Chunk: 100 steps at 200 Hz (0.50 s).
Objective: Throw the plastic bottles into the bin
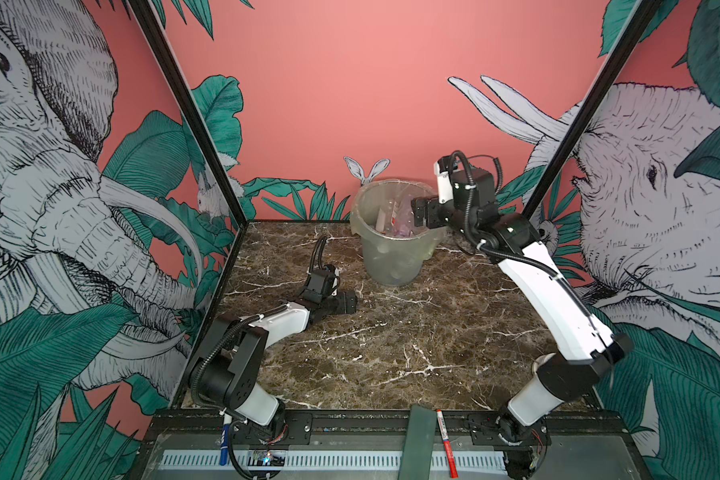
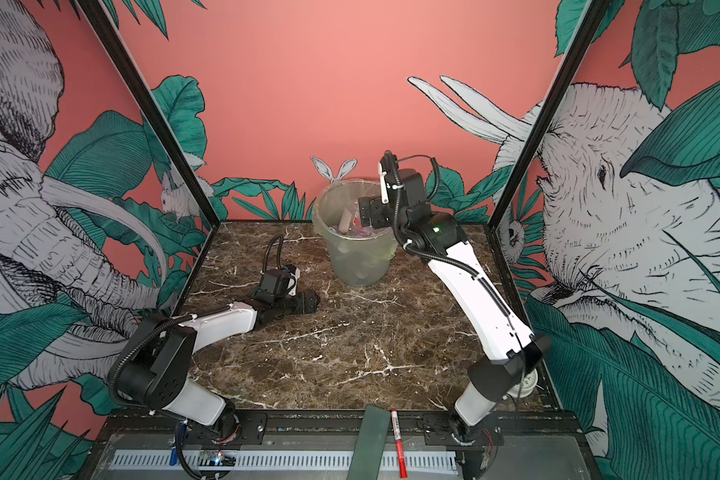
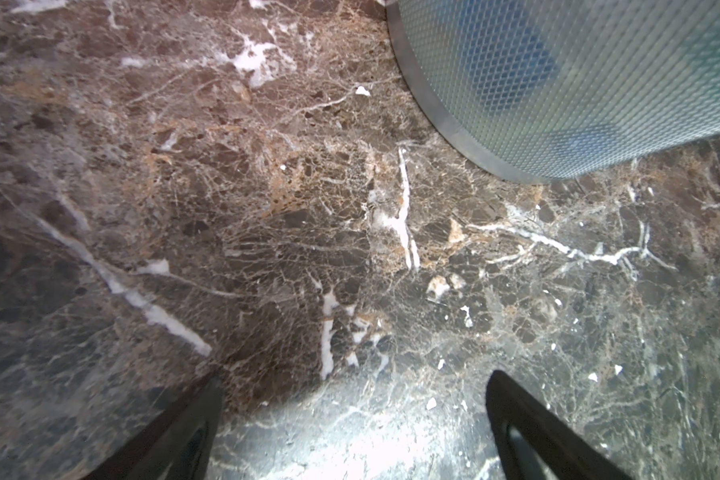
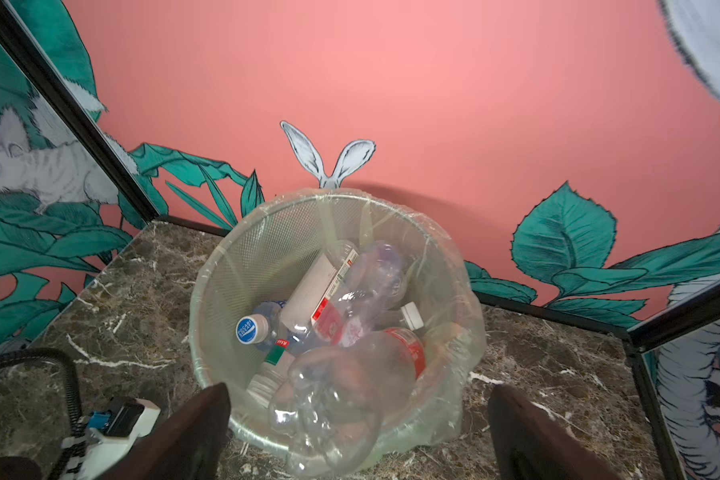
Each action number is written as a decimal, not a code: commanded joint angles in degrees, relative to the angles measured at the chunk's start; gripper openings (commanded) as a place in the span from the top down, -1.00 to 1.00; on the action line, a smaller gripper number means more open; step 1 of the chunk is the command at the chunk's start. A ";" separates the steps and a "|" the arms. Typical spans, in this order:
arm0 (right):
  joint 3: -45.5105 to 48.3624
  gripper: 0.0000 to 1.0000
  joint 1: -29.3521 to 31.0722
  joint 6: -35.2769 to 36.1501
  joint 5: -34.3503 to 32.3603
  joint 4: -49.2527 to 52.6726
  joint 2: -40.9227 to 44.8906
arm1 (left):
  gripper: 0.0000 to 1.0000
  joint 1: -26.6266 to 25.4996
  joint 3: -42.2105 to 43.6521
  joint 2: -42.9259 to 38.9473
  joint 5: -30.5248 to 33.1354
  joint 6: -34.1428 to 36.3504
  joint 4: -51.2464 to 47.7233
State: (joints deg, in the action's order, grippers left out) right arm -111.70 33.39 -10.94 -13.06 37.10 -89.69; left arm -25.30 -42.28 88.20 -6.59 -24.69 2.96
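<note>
The bin (image 1: 391, 253) (image 2: 358, 257) stands at the back middle of the marble table, lined with a thin clear bag. Several plastic bottles (image 4: 312, 291) lie inside it, one with a blue cap (image 4: 250, 329). My right gripper (image 1: 418, 212) (image 2: 368, 214) (image 4: 360, 390) hovers over the bin's near rim, open. Below its spread jaws a blurred clear bottle with a red label (image 4: 350, 370) sits at the bin's mouth, touched by neither finger. My left gripper (image 1: 348, 301) (image 2: 310, 300) (image 3: 356, 376) lies low on the table left of the bin (image 3: 578, 83), open and empty.
A red-and-white marker pen (image 1: 445, 442) (image 2: 398, 442), a green strip (image 1: 418, 440) and a blue pen (image 1: 224, 440) lie on the front rail. Printed walls with black frame posts close in the table on three sides. The left arm's wrist (image 4: 113, 424) lies near the bin.
</note>
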 commanded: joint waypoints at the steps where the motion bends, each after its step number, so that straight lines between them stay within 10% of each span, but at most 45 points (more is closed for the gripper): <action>1: 5.82 -0.98 0.09 -0.69 -1.32 -5.35 4.88 | -0.99 0.25 0.86 -1.78 -0.13 -0.56 0.50; 100: 42.15 -0.97 -3.07 -4.97 -2.52 -12.28 22.29 | -0.99 0.25 3.55 -5.88 1.17 1.74 3.20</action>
State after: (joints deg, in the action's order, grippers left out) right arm -75.94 31.86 -13.54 -14.83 28.45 -71.29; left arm -25.30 -40.40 86.26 -6.48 -24.23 4.36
